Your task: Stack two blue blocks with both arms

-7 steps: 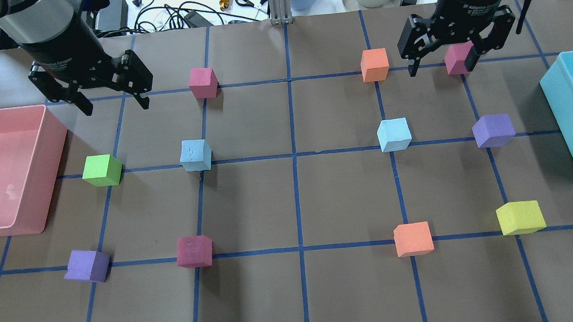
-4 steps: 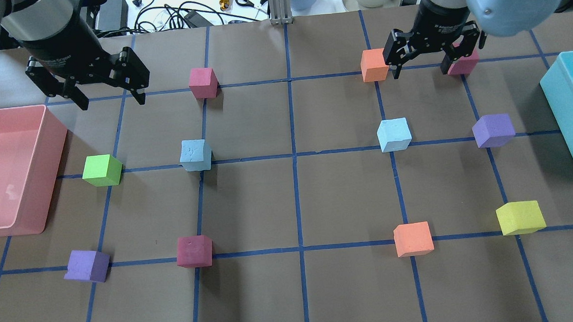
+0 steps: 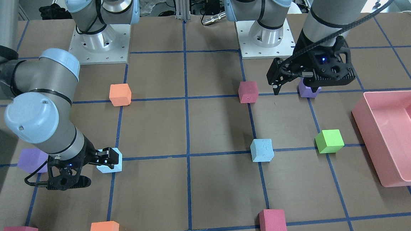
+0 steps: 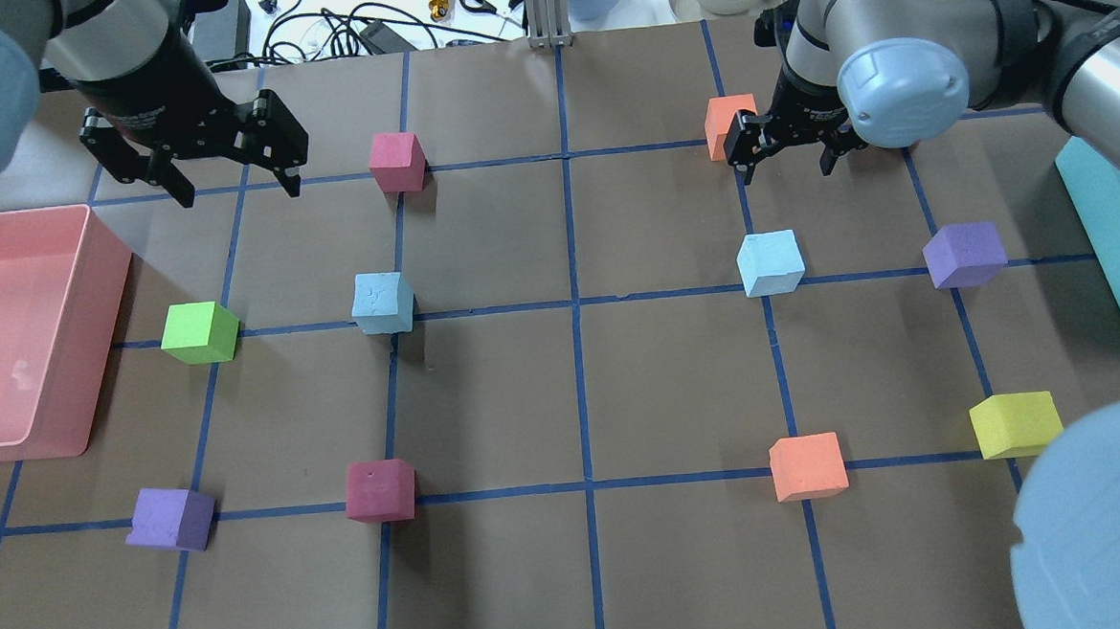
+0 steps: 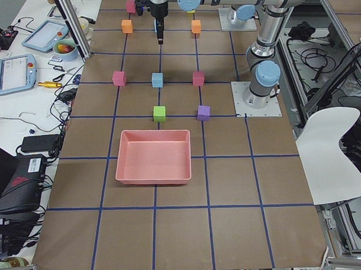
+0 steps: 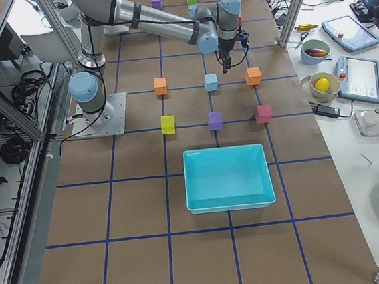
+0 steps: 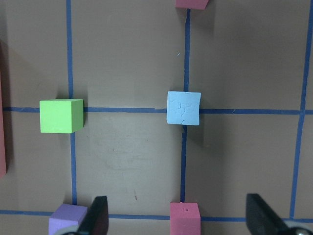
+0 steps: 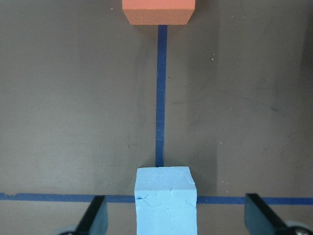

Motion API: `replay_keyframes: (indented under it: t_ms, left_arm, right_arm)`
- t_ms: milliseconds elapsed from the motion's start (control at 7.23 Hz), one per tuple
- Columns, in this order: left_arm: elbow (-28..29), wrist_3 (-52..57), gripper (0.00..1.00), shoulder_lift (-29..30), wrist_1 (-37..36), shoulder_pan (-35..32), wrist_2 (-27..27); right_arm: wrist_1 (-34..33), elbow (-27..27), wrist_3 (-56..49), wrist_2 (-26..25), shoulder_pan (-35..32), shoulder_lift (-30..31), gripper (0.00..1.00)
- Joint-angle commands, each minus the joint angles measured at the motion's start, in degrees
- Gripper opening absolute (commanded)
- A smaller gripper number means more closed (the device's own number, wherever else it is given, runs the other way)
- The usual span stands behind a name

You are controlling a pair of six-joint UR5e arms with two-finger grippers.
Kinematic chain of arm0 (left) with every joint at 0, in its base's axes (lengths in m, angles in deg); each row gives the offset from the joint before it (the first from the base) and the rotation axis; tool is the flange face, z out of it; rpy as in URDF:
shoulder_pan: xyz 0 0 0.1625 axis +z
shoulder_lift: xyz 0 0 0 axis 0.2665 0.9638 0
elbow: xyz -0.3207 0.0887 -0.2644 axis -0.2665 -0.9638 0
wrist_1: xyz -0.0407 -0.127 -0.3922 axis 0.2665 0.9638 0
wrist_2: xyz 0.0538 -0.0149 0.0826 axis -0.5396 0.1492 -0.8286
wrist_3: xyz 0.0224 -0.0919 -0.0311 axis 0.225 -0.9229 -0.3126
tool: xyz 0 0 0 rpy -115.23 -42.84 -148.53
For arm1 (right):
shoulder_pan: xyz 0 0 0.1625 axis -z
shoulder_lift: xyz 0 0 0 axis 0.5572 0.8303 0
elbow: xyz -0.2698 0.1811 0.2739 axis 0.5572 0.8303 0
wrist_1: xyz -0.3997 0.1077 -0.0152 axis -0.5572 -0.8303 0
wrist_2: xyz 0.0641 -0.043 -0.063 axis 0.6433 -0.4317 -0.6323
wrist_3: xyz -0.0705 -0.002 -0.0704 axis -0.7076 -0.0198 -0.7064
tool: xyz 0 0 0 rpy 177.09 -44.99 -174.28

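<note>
We're on the reach step, nothing stacked yet. Right gripper point(image 4: 784, 170), fingers wide, lines up on the far blue block point(image 4: 770, 263), well apart from the pink bin point(image 4: 100, 319). Left gripper point(image 4: 240, 195), fingers wide too, hovers beside the bin; the near blue block point(image 4: 382, 304) sits on the counter point(image 4: 574, 400) near it. Next, we think: right lowers and closes squarely.

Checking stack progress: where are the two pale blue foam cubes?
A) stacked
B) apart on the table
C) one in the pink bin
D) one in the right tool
B: one pale blue foam cube and the second cube lie well apart, unstacked; left tool and right tool are open, empty.
</note>
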Motion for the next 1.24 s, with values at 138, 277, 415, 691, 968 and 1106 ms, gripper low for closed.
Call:
replay_keyframes:
  t_ms: [138,277,415,691,968,1106]
  left_arm:
    - [-6.01,0.13,1.00,4.60,-9.68,-0.46,0.18]
    - [-8.29,0.13,1.00,6.18,-13.99,-0.46,0.27]
    - [-9.71,-0.65,1.00,7.76,-17.51,-0.46,0.35]
    - [-10.33,-0.49,1.00,11.97,-21.40,-0.46,0.44]
    - [-11.47,-0.40,1.00,15.84,-24.91,-1.59,0.36]
    - [-12.61,-0.92,1.00,17.25,-27.89,-2.91,0.27]
  right_arm:
    - [-0.49,-6.67,-0.01,-0.16,0.00,-1.59,1.00]
    - [-0.84,-7.82,-0.01,-0.33,0.00,-1.59,1.00]
    - [-1.02,-8.62,0.17,-0.25,0.00,-1.76,1.00]
    - [-4.44,-8.80,0.44,0.36,0.00,-2.20,0.15]
    - [-4.10,-7.14,1.31,0.54,-0.61,-1.33,0.00]
    - [-2.44,-4.78,5.92,0.72,-2.70,-0.45,0.00]
